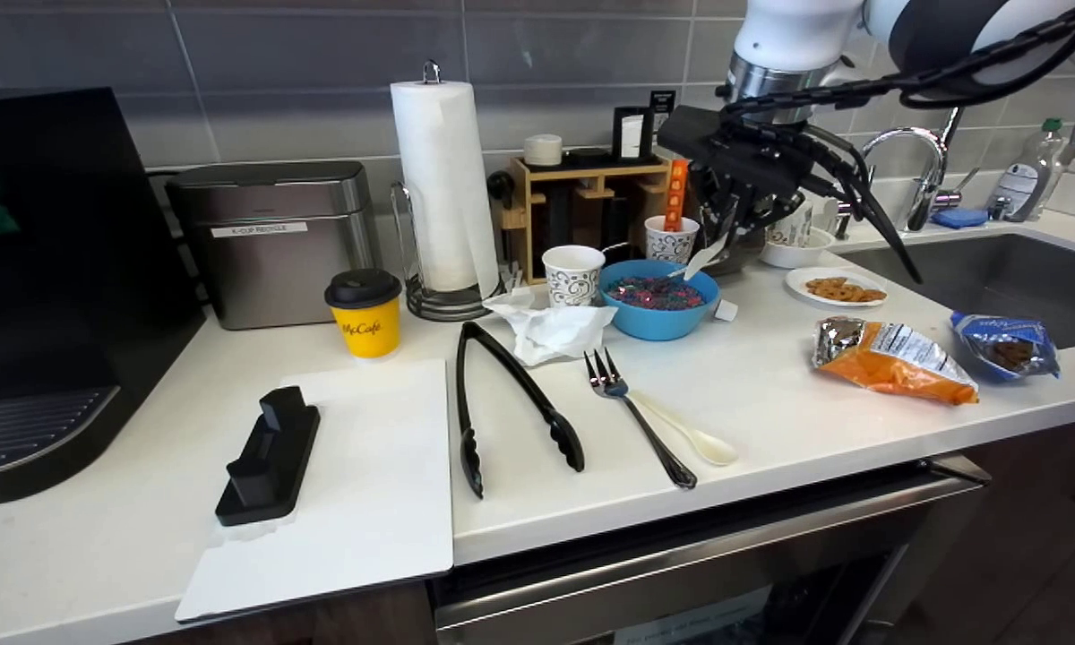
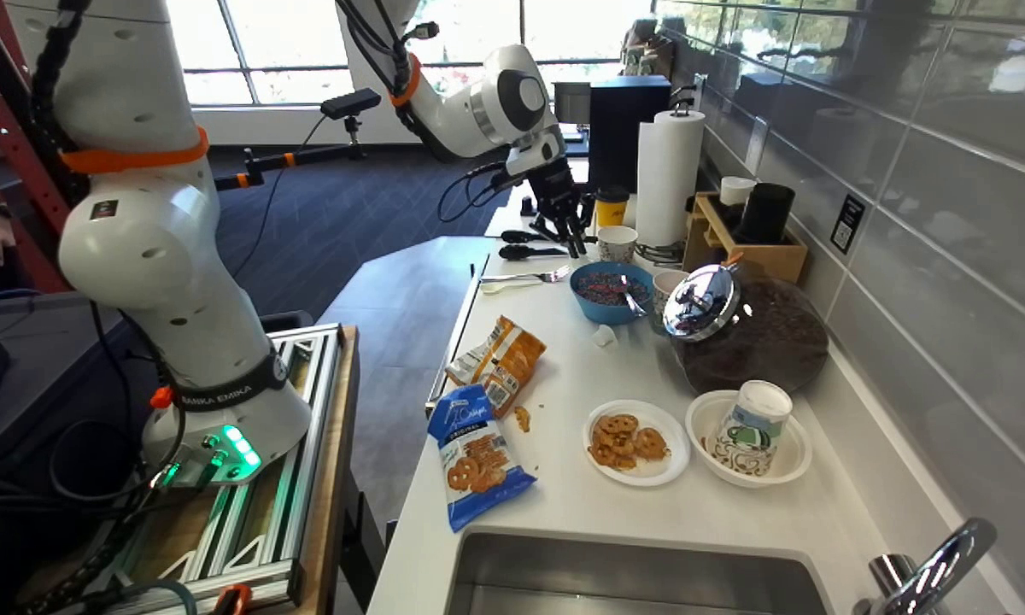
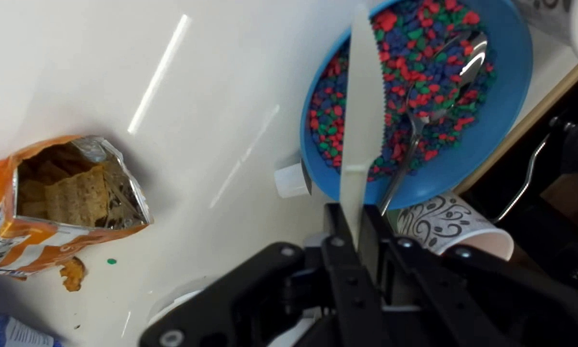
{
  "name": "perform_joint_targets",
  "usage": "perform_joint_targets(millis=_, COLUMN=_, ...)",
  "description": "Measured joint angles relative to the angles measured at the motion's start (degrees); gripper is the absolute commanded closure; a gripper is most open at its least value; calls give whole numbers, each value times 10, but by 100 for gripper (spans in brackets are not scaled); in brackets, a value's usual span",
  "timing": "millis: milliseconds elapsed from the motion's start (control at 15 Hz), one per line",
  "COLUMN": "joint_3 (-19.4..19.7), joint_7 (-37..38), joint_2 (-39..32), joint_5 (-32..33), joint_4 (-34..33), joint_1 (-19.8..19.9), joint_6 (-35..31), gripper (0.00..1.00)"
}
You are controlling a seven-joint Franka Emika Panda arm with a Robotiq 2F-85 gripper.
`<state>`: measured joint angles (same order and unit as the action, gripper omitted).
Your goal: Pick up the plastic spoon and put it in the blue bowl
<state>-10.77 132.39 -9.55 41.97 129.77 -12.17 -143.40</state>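
Note:
The blue bowl (image 1: 658,324) stands on the counter in both exterior views and holds red, green and blue bits. A metal spoon (image 3: 415,130) leans in it. A cream plastic spoon (image 1: 685,430) lies on the counter beside the metal fork (image 1: 629,394); it also shows in an exterior view (image 2: 512,288). In the wrist view my gripper (image 3: 353,212) is shut on a white plastic knife (image 3: 361,101) with a serrated edge. The knife's blade reaches out above the bowl. My gripper is raised above the counter in both exterior views (image 1: 728,224).
Black tongs (image 1: 515,385) and crumpled paper (image 1: 560,331) lie near the bowl. Patterned cups (image 1: 573,276) and a large jar (image 2: 752,342) stand behind it. An orange chip bag (image 2: 506,359), a blue packet (image 2: 478,457) and a pretzel plate (image 2: 676,444) lie toward the sink (image 2: 641,589).

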Motion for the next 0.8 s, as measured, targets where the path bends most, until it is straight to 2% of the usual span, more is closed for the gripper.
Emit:
perform_joint_targets(millis=67, joint_3=0, joint_7=0, joint_2=-3, joint_5=0, joint_4=-3, joint_1=-1, joint_6=0, gripper=97)
perform_joint_targets(millis=333, joint_3=17, joint_7=2, joint_2=-6, joint_5=21, joint_4=-13, joint_1=-8, joint_6=0, gripper=97)
perform_joint_targets(millis=800, joint_3=71, joint_7=88, joint_2=-62, joint_5=170, joint_4=-106, joint_1=-24, joint_6=32, gripper=97)
